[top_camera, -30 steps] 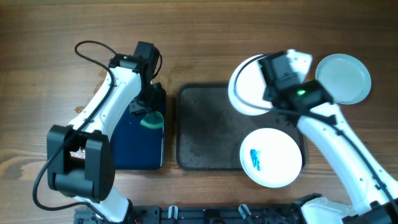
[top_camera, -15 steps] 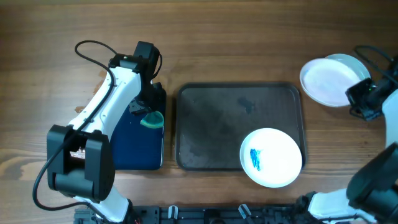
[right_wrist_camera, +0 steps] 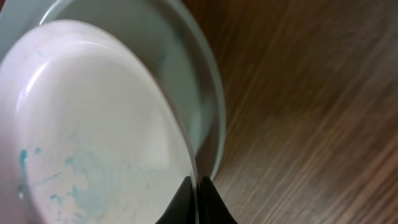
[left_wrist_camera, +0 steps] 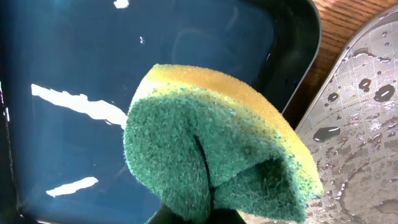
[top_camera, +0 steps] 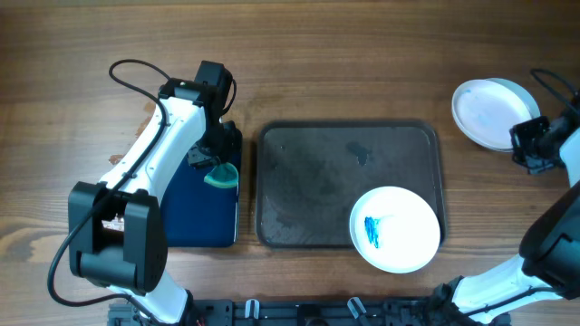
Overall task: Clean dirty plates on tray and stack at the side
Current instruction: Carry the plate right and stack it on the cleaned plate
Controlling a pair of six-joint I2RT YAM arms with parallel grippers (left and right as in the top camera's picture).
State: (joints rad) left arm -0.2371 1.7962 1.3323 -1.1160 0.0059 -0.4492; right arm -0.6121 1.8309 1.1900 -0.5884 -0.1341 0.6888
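Observation:
A white plate (top_camera: 394, 228) with a blue scribble smear sits at the front right of the dark tray (top_camera: 308, 181). My right gripper (top_camera: 530, 145) is shut on the rim of a second white plate (top_camera: 485, 113) and holds it over a third plate (top_camera: 518, 91) at the far right on the wood. In the right wrist view the held plate (right_wrist_camera: 93, 137) shows faint blue traces and the plate under it (right_wrist_camera: 186, 74) peeks out behind. My left gripper (top_camera: 216, 167) is shut on a green and yellow sponge (left_wrist_camera: 211, 149) over the blue basin (top_camera: 204, 195).
The dark blue glossy basin (left_wrist_camera: 74, 56) stands left of the tray. The tray's surface (left_wrist_camera: 367, 106) bears water drops. A black cable (top_camera: 136, 72) loops at the back left. Bare wooden table (top_camera: 362, 54) lies behind the tray.
My right arm has carried the held plate from over the tray's back right corner out to the far right, over the plate lying there. The left arm has not moved.

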